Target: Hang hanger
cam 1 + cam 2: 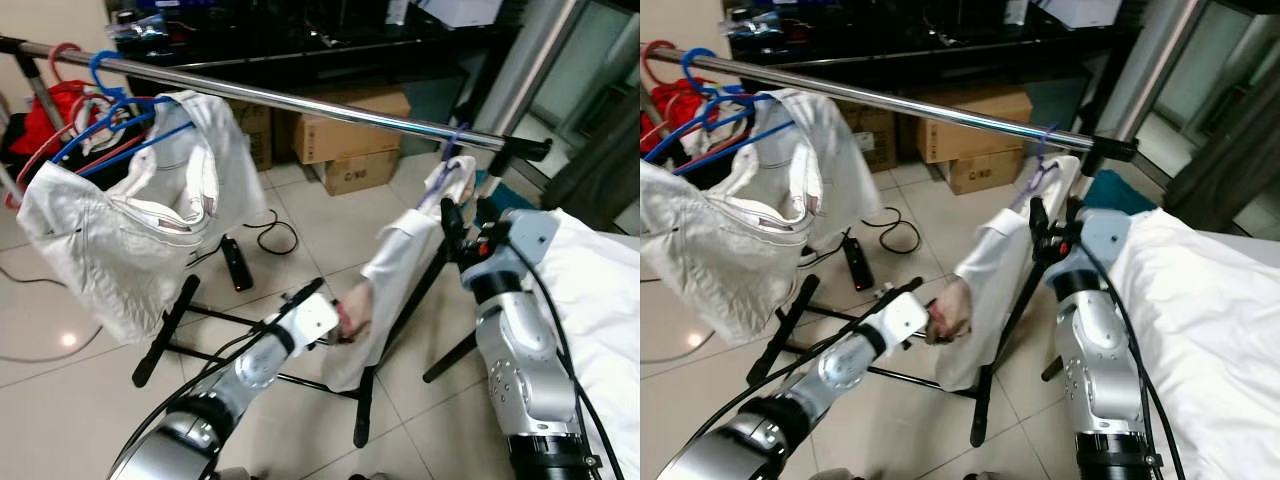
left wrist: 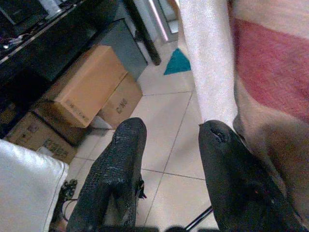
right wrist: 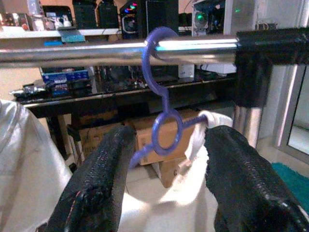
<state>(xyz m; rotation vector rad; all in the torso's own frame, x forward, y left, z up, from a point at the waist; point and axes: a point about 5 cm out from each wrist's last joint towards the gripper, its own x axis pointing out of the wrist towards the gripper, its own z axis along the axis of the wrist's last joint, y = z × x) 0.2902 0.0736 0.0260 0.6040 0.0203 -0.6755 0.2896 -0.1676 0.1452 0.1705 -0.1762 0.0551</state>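
The purple hanger (image 3: 163, 123) is hanging with its hook over the chrome rail (image 1: 330, 107), at the right end of the rail in the upper right of the left eye view, just beside the black end fitting (image 3: 270, 46). A white shirt (image 1: 395, 275) is draping from it toward the floor in the centre of the frame. The right gripper (image 3: 161, 183) is sitting just below the hook, fingers spread wide either side of the hanger's ring and gripping nothing; whether they are brushing the cloth cannot be told. The left gripper (image 2: 169, 159) is reaching low at centre frame beside the shirt's lower sleeve (image 1: 950, 305), fingers apart with bare floor tiles showing between them, one finger lying against the fabric but nothing clamped. At upper left, another white garment (image 1: 130, 235) is hanging on a blue hanger (image 1: 105, 85) next to red hangers (image 1: 60, 60). Cardboard boxes (image 1: 355, 145) are standing behind the rail. Judgement: the hanging itself is appearing complete, hook seated and released; what is remaining is clearing both arms away without dragging the shirt or unseating the hook
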